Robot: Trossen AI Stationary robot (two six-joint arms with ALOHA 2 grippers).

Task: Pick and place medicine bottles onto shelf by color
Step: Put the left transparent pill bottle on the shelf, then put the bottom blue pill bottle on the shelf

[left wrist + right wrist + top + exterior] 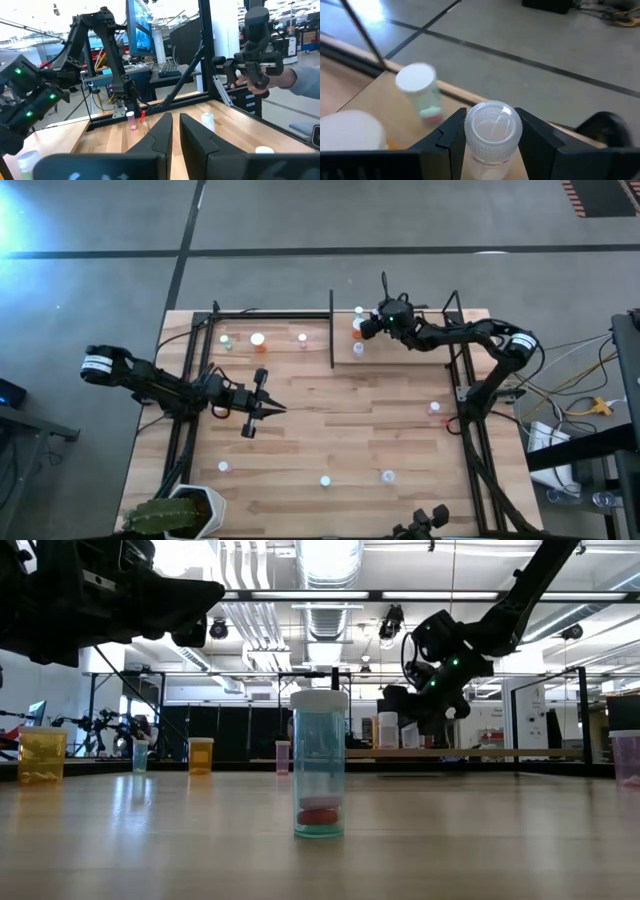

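A potted green plant (172, 515) sits at the tabletop's (330, 430) near left corner (pot white); cables (580, 395) trail across the grey floor (100, 280) right of it.

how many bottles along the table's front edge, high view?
3: left bottle, middle bottle, right bottle, spaced apart in a loose row. None looks hidden, though tiny ones could escape notice.
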